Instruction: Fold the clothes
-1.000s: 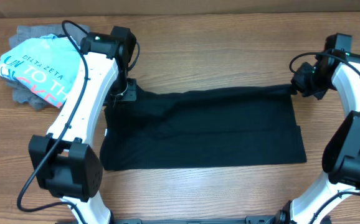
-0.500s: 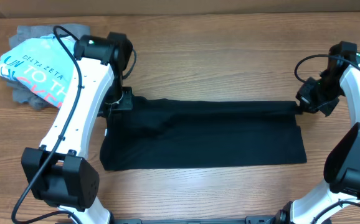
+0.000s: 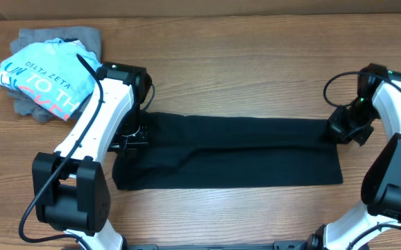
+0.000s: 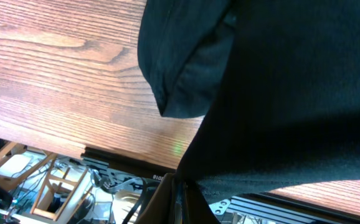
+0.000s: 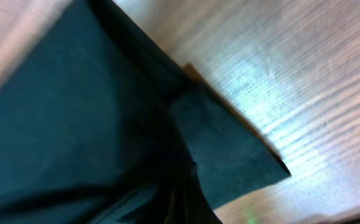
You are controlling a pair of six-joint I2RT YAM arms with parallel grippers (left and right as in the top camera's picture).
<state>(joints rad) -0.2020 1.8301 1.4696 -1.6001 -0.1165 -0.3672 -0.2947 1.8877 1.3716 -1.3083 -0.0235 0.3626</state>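
Observation:
The black T-shirt lies as a long band across the middle of the wooden table, its far edge folded toward the front. My left gripper is shut on its left far corner, and my right gripper is shut on its right far corner. In the left wrist view the black T-shirt hangs from the closed fingers above the table. In the right wrist view the black T-shirt fills the left and lower part of the frame and covers the fingers. No neck label shows.
A light blue "DELTA ZETA" shirt lies on a grey garment at the far left corner. The table's front edge and frame rail show in the left wrist view.
Both grippers moved toward the front of the table, carrying the shirt's far edge with them. The black band has become narrower front to back.

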